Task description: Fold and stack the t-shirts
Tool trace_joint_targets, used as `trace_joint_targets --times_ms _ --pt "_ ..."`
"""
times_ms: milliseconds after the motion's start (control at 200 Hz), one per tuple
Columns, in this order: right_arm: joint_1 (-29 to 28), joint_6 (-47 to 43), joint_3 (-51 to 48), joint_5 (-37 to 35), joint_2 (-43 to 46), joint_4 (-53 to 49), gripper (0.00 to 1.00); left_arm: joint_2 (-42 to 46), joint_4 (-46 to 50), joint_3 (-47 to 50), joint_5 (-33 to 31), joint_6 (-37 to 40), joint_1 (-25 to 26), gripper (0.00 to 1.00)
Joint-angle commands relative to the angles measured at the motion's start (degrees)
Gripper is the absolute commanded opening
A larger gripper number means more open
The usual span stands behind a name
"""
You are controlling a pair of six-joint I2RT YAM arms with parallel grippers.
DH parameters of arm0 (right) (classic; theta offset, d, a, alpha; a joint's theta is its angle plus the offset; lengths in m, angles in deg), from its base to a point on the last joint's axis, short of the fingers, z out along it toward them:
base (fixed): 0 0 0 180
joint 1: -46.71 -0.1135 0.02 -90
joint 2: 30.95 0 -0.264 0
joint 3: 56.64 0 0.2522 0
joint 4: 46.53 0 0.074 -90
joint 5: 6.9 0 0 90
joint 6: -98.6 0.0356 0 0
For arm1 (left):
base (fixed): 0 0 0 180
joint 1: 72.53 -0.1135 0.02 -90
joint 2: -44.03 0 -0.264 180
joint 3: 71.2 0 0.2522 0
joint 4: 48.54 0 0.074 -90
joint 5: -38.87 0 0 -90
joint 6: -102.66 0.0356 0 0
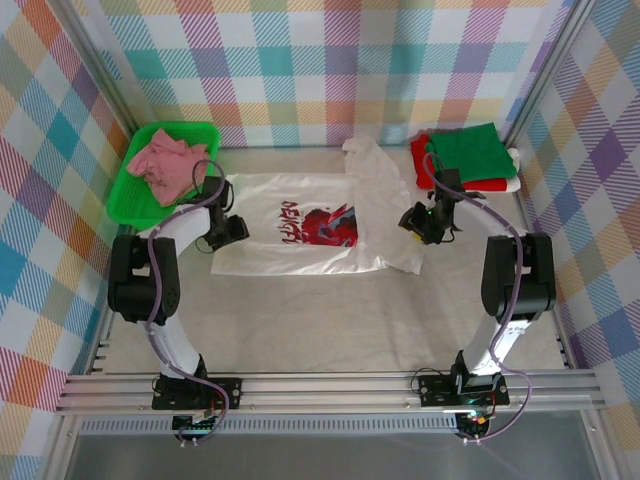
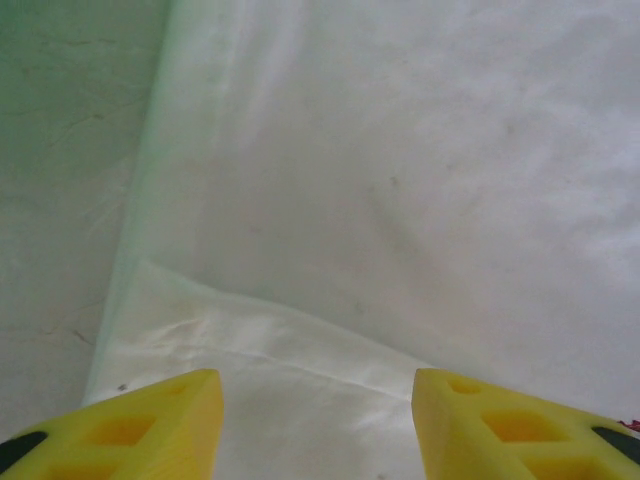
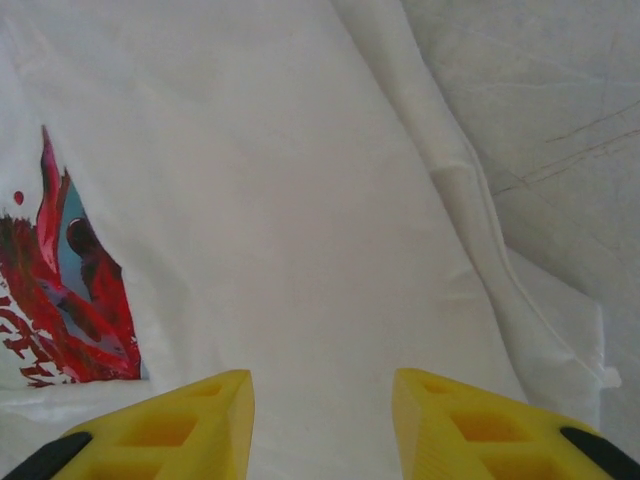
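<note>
Five t-shirts, one tray and two grippers, listed by size.

1. Table [image 1: 330, 320]: pale surface inside plaid walls; both arm bases sit at its near edge.
2. White t-shirt [image 1: 260, 250]: lies spread flat at the centre of the table, print side up. Its right side is rumpled, with one sleeve reaching toward the far wall. The red-and-dark chest print [image 1: 320, 222] sits mid-shirt.
3. Green plastic tray [image 1: 128, 195]: far left corner, flat on the table.
4. Green t-shirt [image 1: 470, 150]: folded, in the far right corner, on top of the stack.
5. Pink t-shirt [image 1: 170, 160]: crumpled inside the tray.
6. Red t-shirt [image 1: 422, 160]: under the green one and on top of a second white one, with its left edge showing.
7. Left gripper [image 1: 232, 230]: over the white shirt's left edge. In the left wrist view its yellow fingers [image 2: 160, 420] stand apart above a hem of the cloth [image 2: 400, 200]. Released, nothing between them.
8. Right gripper [image 1: 418, 222]: over the shirt's right side. In the right wrist view its fingers [image 3: 190, 420] are spread above the plain white cloth [image 3: 280, 180], with the print [image 3: 80, 300] to the left. Released, gripping nothing.
</note>
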Motion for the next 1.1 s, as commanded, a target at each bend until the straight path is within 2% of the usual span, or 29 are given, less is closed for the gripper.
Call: trace_joint_targets --times_ms 0,250,425,625,750,900,1005,1100 --pt "-0.19 -0.79 2.13 -0.86 -2.65 -0.23 0.41 -2.16 6.33 -5.67 -1.75 3.24 2.77 0.53" --pt "-0.19 0.22 2.53 0.92 -6.23 1.6 0.41 -6.62 14.29 -11.6 -6.66 6.54 6.84 0.51" --pt "0.42 0.52 1.83 1.53 -7.1 2.95 0.41 -9.28 17.28 -15.06 -8.4 13.04 11.2 0.51" --pt "0.44 -0.03 2.1 3.0 -8.91 3.44 0.42 -11.38 15.88 -15.73 -4.89 19.49 14.05 0.51" --pt "0.56 -0.19 2.6 3.97 -9.45 3.99 0.42 -11.7 15.87 -17.46 -5.31 26.59 18.99 0.49" --pt "0.51 -0.64 3.51 5.05 -10.2 4.51 0.42 -13.3 14.67 -21.07 -1.55 35.94 25.7 0.49" --pt "0.6 -0.48 3.55 5.57 -10.33 4.86 0.42 -15.49 14.7 -24.44 6.55 41.43 26.95 0.5" --pt "0.73 -0.63 3.18 5.92 -10.16 5.04 0.42 -17.26 14.51 -26.34 10.78 46.81 27.33 0.51"
